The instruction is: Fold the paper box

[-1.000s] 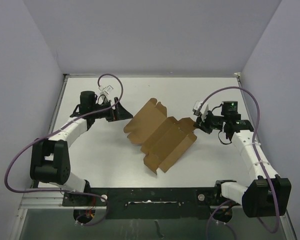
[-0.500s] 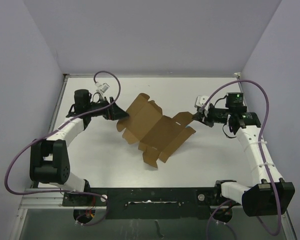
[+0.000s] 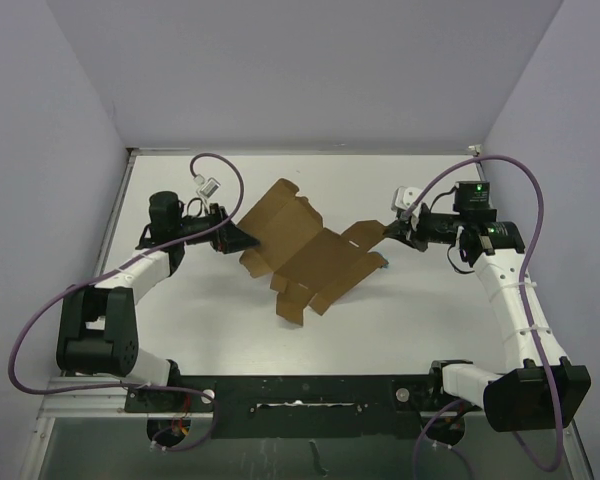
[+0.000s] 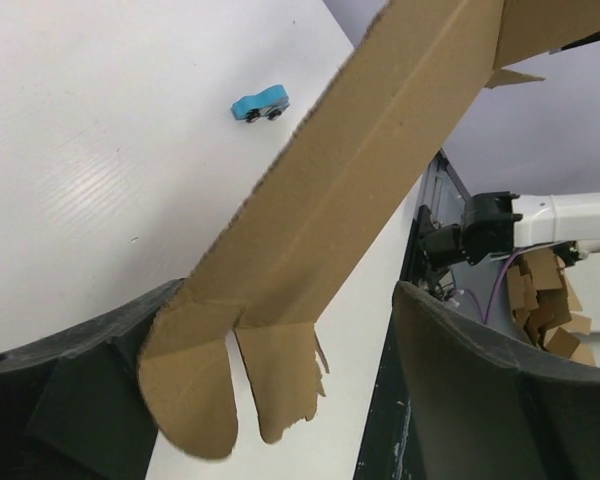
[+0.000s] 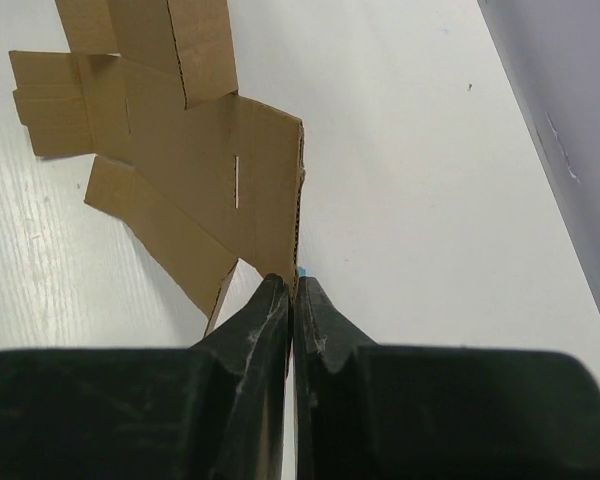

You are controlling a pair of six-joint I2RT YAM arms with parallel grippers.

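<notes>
**Paper box (image 3: pixel 315 258), unfolded, held between the two arms near the middle of the table (image 3: pixel 180 305).** The sheet appears partly raised and tilted rather than lying flat. A corner flap on its right side is pinched edge-on by the right claw (image 3: pixel 388 232), whose fingers are pressed fully together on the cardboard. The left claw (image 3: pixel 234 238) is spread wide. A long side strip and its end tabs lie between the fingers but are not clamped, though the strip seems to rest against one finger.

Likely failures:
- **Slip or tear at the right pinch.** Only a thin margin of flap is gripped, so it may be pulled out or torn if the sheet is tugged leftward.
- **Pivoting.** The sheet may swing about that single hold.
- **False crease.** If the left claw is closed away from a scored line, the strip may be crushed or wrongly creased.
- **Tab damage.** One end tab has a ragged edge that may be ripped further.
- **Toy car.** A small blue toy car (image 4: pixel 259 104) on the table may be struck by a swinging panel.
</notes>
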